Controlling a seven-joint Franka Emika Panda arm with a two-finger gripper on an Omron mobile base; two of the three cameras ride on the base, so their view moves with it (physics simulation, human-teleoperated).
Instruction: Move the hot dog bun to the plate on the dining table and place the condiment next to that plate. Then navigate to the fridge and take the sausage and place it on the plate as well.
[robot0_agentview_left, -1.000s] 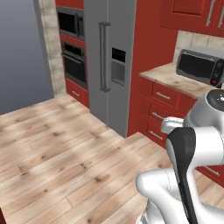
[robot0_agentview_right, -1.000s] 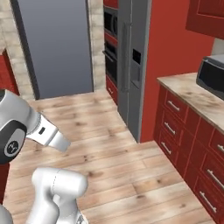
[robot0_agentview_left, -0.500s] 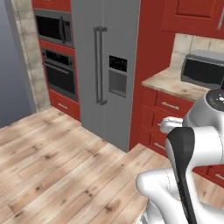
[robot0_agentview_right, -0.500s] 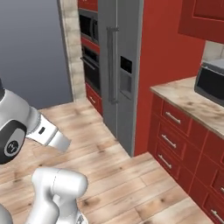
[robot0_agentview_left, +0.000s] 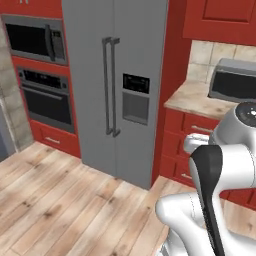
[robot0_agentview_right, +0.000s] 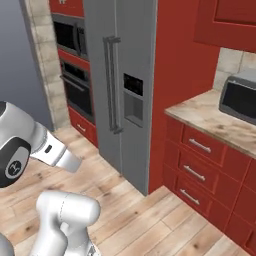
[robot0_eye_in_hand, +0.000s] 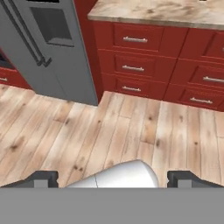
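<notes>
Fridge: flat mid-grey doors, grey bar handles, a darker grey dispenser panel with a black display strip.
Wall oven: black glass front, thin steel trim, set in red surround.
Built-in microwave: black door, grey frame.
Cabinets: glossy red, with pale silver drawer pulls.
Countertop: beige-brown, veined like marble.
Countertop microwave: grey casing, dark window.
Backsplash: pale beige tiles.
Floor: light wood planks, tan with darker knots and grain.
Stone pillar: mottled beige-grey blocks.
Wall: plain blue-grey.
</notes>
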